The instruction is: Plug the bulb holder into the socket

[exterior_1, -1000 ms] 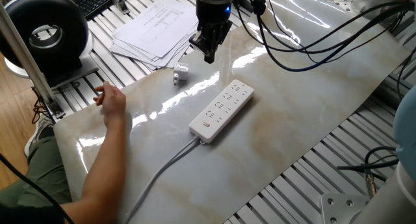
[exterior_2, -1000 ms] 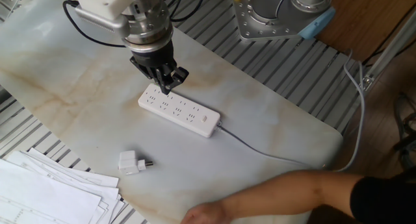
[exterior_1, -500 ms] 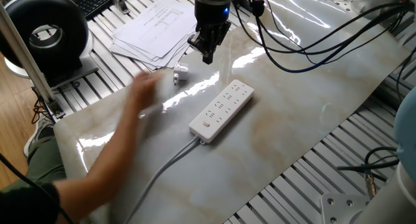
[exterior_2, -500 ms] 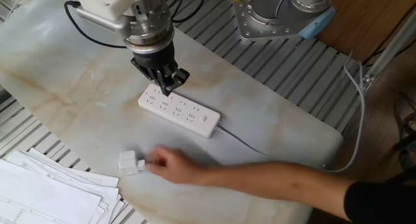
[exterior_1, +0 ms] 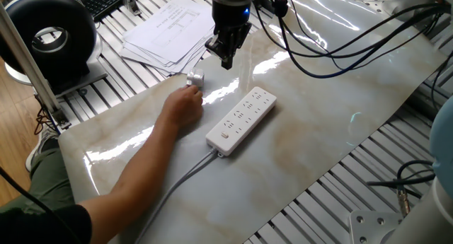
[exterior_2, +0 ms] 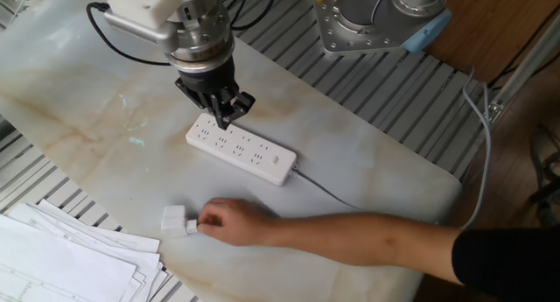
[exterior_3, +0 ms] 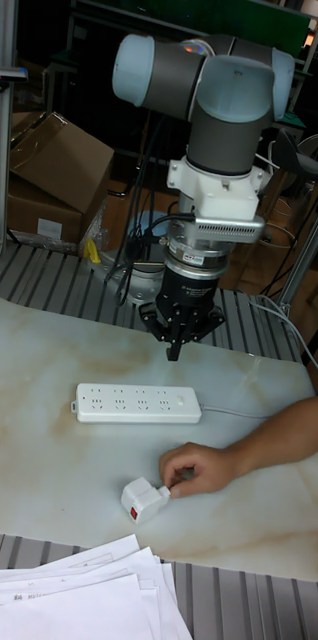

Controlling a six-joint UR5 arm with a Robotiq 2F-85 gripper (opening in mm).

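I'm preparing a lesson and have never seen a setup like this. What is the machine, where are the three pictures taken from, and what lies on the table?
The machine is a robot arm ending in a two-finger gripper, which hangs above the table holding nothing; its fingers look closed together. Two pictures look down at the marble-patterned table from opposite sides; the tall one looks across it at the arm. On the table lies a long white power strip, the socket, with a grey cable. Near it sits a small white bulb holder with a red mark. A person's hand is touching that bulb holder. Loose papers lie at the table's edge.
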